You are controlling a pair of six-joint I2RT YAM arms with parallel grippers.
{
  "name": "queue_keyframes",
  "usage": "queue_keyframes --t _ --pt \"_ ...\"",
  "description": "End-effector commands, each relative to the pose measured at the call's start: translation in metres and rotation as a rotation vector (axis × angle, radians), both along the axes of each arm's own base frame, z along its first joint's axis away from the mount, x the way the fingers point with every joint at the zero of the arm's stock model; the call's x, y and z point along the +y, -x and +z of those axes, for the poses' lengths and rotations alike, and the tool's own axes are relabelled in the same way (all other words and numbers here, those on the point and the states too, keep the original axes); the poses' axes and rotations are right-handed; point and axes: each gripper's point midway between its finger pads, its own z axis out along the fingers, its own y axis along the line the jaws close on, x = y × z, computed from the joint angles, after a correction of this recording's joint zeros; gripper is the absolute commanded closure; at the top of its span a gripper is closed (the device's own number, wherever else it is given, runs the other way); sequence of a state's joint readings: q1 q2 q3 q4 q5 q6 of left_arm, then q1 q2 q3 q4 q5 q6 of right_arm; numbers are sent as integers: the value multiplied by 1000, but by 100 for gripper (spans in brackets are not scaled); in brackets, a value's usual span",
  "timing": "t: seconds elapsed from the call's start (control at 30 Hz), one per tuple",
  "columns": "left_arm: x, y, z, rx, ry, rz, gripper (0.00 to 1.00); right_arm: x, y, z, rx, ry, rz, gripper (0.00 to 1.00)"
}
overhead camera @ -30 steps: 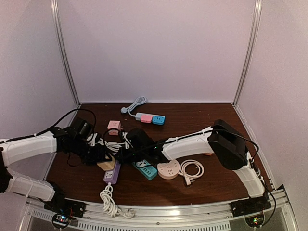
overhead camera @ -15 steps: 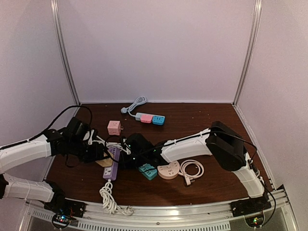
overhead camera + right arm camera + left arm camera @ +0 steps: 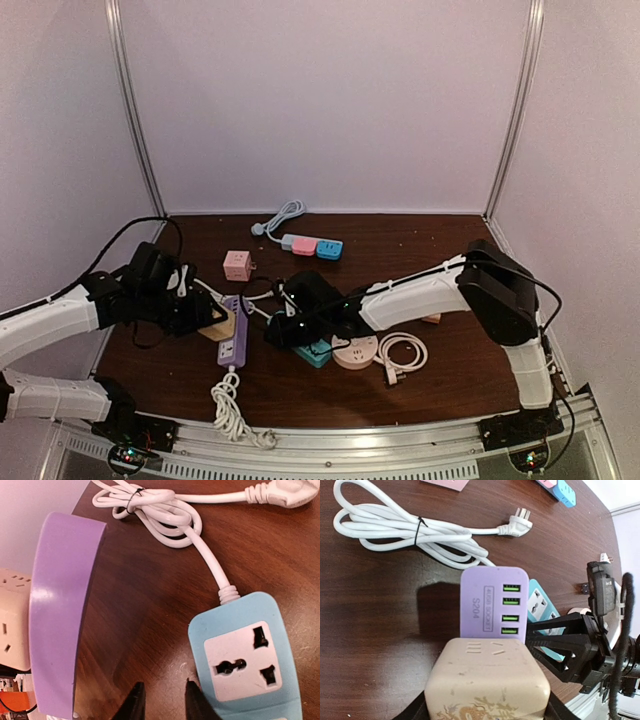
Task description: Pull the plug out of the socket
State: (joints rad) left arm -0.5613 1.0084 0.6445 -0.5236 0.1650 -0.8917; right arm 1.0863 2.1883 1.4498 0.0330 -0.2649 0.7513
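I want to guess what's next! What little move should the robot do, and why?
Probably the right gripper should shift onto the purple strip and pin it: it stands open, holding nothing, while the left gripper clamps the beige plug, which looks seated on that strip.

purple strip (image 3: 494, 605), beige adapter (image 3: 487, 680), teal socket (image 3: 245, 660)

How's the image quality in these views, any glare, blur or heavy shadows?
Top view: soft, even light. Left wrist: purple strip and adapter throw a dark shadow on the table. Right wrist: the strip's close edge is blurred with a glare streak; blue socket is sharp.
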Motion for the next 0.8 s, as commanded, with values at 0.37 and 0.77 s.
queue_keyframes --t 0.37,0.77 --pt "-22 -28 45 -110 232 85 85 24 30 71 -80 -162 91 34" --pt "-21 -26 56 -146 250 78 86 44 34 48 -27 -114 113 56"
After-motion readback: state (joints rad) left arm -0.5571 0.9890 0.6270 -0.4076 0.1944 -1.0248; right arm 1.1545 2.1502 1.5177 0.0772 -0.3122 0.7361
